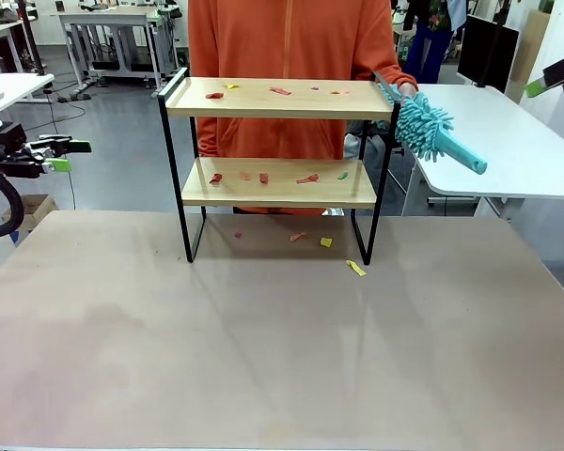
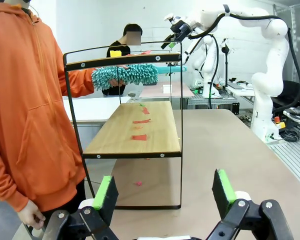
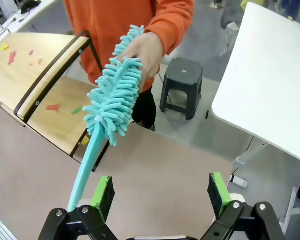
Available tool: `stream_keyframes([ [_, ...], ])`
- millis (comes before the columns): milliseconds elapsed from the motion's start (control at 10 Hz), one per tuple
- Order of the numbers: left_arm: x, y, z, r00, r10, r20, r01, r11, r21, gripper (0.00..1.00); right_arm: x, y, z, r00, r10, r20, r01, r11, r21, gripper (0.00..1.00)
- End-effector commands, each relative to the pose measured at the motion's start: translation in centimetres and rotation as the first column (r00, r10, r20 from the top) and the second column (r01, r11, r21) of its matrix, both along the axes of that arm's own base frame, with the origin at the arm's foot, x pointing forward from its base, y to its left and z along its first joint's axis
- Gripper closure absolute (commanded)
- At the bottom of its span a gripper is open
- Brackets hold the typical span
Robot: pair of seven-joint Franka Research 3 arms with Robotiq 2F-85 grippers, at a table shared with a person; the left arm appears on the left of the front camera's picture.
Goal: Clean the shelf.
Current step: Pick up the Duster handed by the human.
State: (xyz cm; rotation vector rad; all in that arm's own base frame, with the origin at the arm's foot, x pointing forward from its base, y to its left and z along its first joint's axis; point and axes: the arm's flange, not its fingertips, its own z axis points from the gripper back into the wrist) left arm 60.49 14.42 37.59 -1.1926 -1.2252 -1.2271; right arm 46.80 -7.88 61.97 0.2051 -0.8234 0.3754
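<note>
Bright, even indoor light, soft shadows on the table (image 1: 282, 357), wrist views bowed at edges.

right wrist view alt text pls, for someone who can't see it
A person's hand holds a teal fluffy duster by its head, handle pointing toward the open right gripper. The shelf stands at left, paper scraps on both boards.

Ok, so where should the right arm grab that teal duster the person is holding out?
Probably grip the duster by its bare handle, coming from the robot's right: the person's hand holds the fluffy head, and the slim handle points out toward the open right end effector.
</note>
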Motion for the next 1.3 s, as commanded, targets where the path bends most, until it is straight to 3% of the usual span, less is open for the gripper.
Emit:
stream_keyframes([
  [0,-0.2,-0.1,0.2,1.0,0.003,0.016,-0.003,1.0,0.004,0.0,0.5,-0.4,0.7,1.0,0.005,0.01,-0.005,1.0,-0.015,0.0],
  [200,-0.2,-0.1,0.2,1.0,0.003,0.016,-0.003,1.0,0.004,0.0,0.0,-0.6,0.4,1.0,-0.004,0.007,0.004,1.0,-0.004,0.0],
  [300,-0.2,-0.1,0.2,1.0,0.003,0.016,-0.003,1.0,0.004,0.0,-1.0,1.4,1.2,0.998,-0.062,-0.004,0.062,0.997,-0.043,0.0],
  [600,-0.2,-0.1,0.2,1.0,0.003,0.016,-0.003,1.0,0.004,0.0,-3.1,7.2,2.9,0.987,-0.127,-0.101,0.117,0.988,-0.096,0.0],
  [1200,-0.2,-0.1,0.2,1.0,0.003,0.016,-0.003,1.0,0.004,0.0,-3.3,14.8,-1.4,0.981,-0.08,-0.177,0.055,0.989,-0.141,0.0],
])
